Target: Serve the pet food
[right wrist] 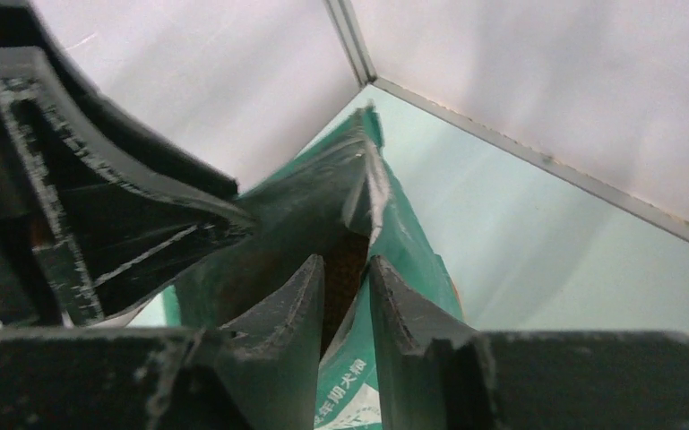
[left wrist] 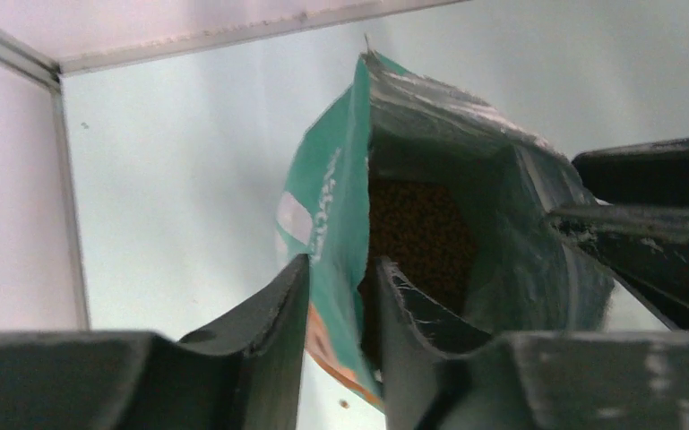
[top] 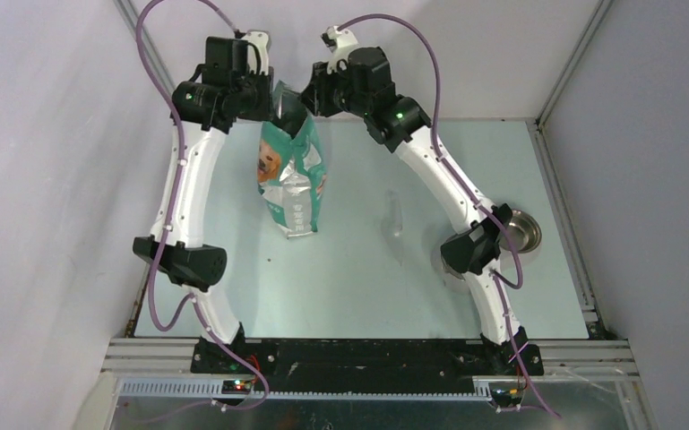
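Note:
The teal-green bag [top: 291, 175] with a dog's face stands upright at the back middle of the table, its mouth open. The pet food [left wrist: 421, 237], brown kibble, shows inside the bag; it also shows in the right wrist view [right wrist: 351, 255]. My left gripper [top: 273, 94] is opening around the bag's left rim; in the left wrist view [left wrist: 342, 267] the bag wall [left wrist: 331, 206] runs between the jaws. My right gripper [top: 309, 94] is opening around the right rim, seen in the right wrist view [right wrist: 347, 264] with the bag wall [right wrist: 412, 242] between the jaws.
A steel bowl [top: 521, 231] sits at the right edge, partly behind the right arm. A clear plastic scoop [top: 396, 219] lies mid-table right of the bag. White walls and an aluminium frame close in the back and the sides.

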